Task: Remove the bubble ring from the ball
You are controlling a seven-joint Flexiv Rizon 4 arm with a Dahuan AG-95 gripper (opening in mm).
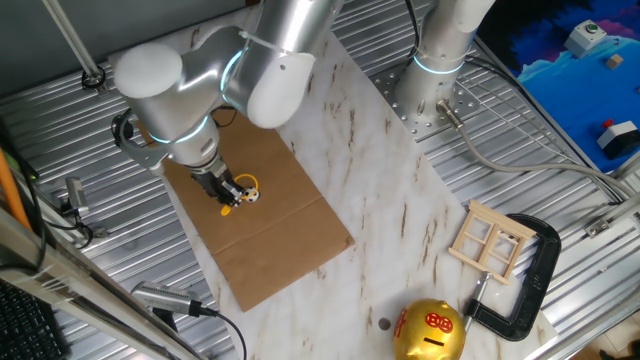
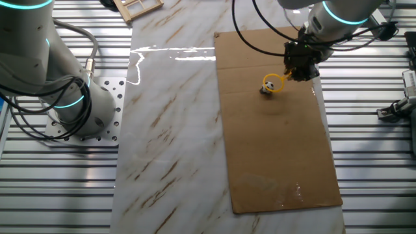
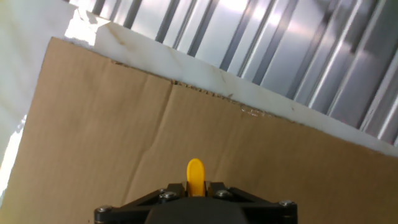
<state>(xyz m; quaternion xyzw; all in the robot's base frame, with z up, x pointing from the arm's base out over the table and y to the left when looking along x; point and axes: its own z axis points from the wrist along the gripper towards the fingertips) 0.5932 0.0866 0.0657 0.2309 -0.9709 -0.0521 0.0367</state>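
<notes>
Gripper (image 2: 294, 71) low over the cardboard sheet (image 2: 273, 143), jaws closed on the handle of the ring (image 2: 273, 84); in the hand view the yellow handle end (image 3: 194, 176) sticks out between them. Hoop tilted, lower edge at the ball (image 2: 267, 90), which sits on the cardboard; cannot tell whether the hoop encircles it. Cardboard creased, lying on a marble-patterned slab (image 1: 400, 190) over the ribbed metal worktop (image 1: 70, 150). Farther along the slab: wooden window frame (image 1: 490, 242), black clamp (image 1: 530, 275), gold bank (image 1: 430, 330). Second arm base (image 1: 432, 85) bolted at the slab edge. Blue cloth (image 1: 580, 90) beyond.
</notes>
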